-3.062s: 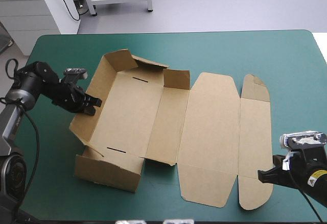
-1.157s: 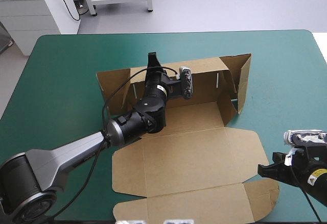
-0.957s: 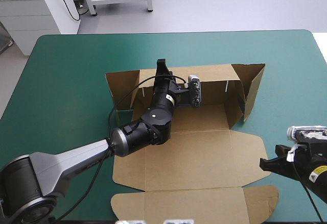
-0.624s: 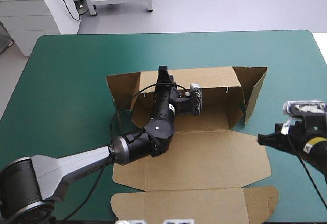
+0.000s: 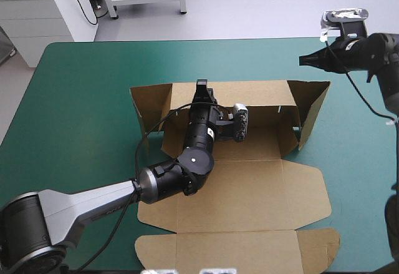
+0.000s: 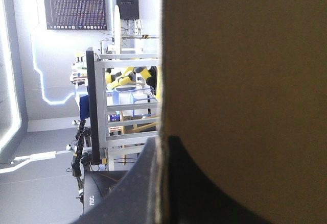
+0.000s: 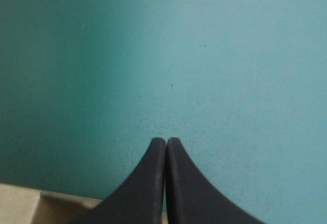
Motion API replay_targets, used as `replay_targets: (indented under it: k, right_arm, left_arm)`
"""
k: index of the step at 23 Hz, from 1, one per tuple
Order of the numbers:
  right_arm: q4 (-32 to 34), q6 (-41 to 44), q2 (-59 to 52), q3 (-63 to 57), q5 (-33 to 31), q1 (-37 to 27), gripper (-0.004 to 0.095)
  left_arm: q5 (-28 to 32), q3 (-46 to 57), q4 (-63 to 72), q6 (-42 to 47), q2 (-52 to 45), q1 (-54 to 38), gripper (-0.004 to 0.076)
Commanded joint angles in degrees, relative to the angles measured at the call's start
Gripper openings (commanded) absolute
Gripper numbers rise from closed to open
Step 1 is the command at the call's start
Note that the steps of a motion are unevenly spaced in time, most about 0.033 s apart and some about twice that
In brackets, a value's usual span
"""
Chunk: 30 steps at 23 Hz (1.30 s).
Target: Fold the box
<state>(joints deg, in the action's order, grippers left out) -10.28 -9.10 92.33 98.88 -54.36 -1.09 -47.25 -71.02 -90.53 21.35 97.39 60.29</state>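
Left gripper (image 6: 162, 138) pinches the far wall (image 5: 262, 93) of the box (image 5: 249, 186), right gripper (image 7: 166, 140) hangs closed, empty; a slipped pinch would drop that wall.

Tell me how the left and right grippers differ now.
The left gripper is shut on the box, pinching the top edge of its raised far wall; the right gripper is shut on nothing. The left sits over the box's middle; the right hangs near its far right corner, teal-green cover ahead. Both are shut.
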Motion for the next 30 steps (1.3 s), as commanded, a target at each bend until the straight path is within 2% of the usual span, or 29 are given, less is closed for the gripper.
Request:
replay_targets:
  k: [1,5,12,17,19,21,26,28,30]
  right_arm:
    - [-8.8,-4.9,4.4,7.8,-3.4,-4.0,-0.0019]
    - [-9.1,-5.0,10.0,11.3,-9.7,-5.9,-0.0019]
    - [-16.7,-10.5,11.0,11.1,-17.0,-8.3,-0.0019]
    - [-16.5,-10.2,9.4,9.5,-17.0,-8.5,-0.0019]
    - [-16.5,-11.6,7.2,4.6,-17.0,-8.5,-0.0019]
    - [-17.2,-13.6,4.8,-0.8,-15.8,-8.6,-0.0019]
    - [-28.5,-23.4,-3.7,-16.3,-14.6,-13.3,-0.0019]
    - [-32.9,-28.6,-7.8,-24.3,-11.0,-15.0,-0.0019]
    - [-36.5,-37.5,-12.6,-33.0,-3.0,-14.9,-0.0019]
  left_arm:
    - [-0.2,-1.5,-4.2,0.8,-2.4,0.5,-0.0008]
    - [1.3,-1.5,-4.2,0.8,-1.9,0.5,-0.0008]
    - [0.9,-1.5,-3.6,0.8,-0.4,0.5,-0.0008]
    - [0.5,-1.5,-3.5,0.8,0.1,0.5,-0.0008]
    - [0.5,-1.5,-3.5,0.8,0.1,0.5,-0.0008]
    - [0.5,-1.5,-3.5,0.8,0.1,0.5,-0.0008]
    - [0.4,-1.5,-3.5,0.8,0.1,0.5,-0.0008]
    - [0.4,-1.5,-3.5,0.8,0.1,0.5,-0.0008]
    - [0.5,-1.5,-3.5,0.8,0.1,0.5,-0.0008]
